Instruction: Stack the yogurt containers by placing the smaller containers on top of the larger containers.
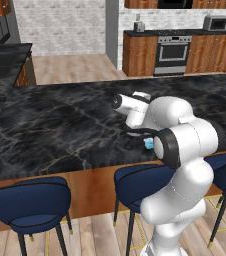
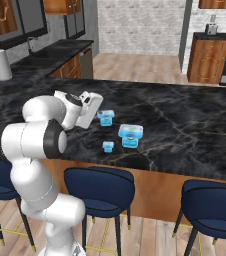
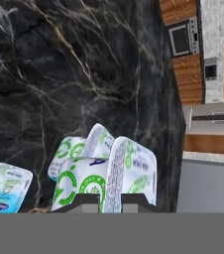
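Although the arm's white bulk hides most of the work in the left base view, a sliver of light-blue tub (image 1: 148, 144) peeks out at 9 o'clock of the elbow, on the black, gold-veined marble tabletop (image 1: 60, 130).

In the right base view, three boxy tubs show, two of them apart on that glossy slab: the middling tub (image 2: 105, 117) held up in the gripper (image 2: 91, 111), the largest tub (image 2: 130, 135) at 4 o'clock of it, and the tiny tub (image 2: 108, 146) nearest the tabletop's edge.

In the hand view, the printed white top of a tub (image 3: 111, 176) stands on edge right between the gripper's tips, and the jaws are nearly together, seemingly pinching it. The grip looks thin on a smooth lid, so I would move slowly toward the largest tub and lower squarely onto its flat top.
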### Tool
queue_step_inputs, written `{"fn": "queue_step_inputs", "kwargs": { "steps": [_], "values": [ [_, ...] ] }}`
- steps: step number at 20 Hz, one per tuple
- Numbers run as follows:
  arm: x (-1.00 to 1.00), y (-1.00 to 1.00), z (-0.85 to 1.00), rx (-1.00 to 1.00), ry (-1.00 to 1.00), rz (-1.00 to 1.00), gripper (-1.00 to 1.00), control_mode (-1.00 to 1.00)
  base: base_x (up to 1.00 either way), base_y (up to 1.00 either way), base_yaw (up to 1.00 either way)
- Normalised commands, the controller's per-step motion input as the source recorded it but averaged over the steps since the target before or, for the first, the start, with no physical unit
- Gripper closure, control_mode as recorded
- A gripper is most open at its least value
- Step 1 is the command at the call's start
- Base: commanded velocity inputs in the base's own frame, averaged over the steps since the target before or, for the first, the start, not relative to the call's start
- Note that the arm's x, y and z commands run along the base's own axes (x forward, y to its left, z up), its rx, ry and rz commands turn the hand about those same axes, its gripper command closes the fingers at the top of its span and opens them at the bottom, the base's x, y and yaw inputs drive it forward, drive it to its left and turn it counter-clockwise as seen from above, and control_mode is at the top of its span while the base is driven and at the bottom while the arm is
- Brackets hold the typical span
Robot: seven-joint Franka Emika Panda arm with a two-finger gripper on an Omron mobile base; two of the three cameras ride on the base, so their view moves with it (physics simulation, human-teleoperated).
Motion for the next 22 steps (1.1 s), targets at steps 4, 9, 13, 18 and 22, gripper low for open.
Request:
{"fn": "queue_step_inputs", "kwargs": {
  "steps": [4,9,13,18,22],
  "values": [
    [0.00,-0.35,0.00,0.00,0.00,0.00,1.00,-1.00,0.00,0.00,0.00],
    [0.00,-0.40,0.00,0.00,0.00,0.00,1.00,-1.00,0.00,0.00,0.00],
    [0.00,-0.40,0.00,0.00,0.00,0.00,1.00,-1.00,0.00,0.00,0.00],
    [0.00,-0.36,0.00,0.00,0.00,0.00,1.00,-1.00,0.00,0.00,0.00],
    [0.02,-0.30,0.00,0.00,0.00,0.00,1.00,-1.00,0.00,0.00,0.00]
  ]
}}
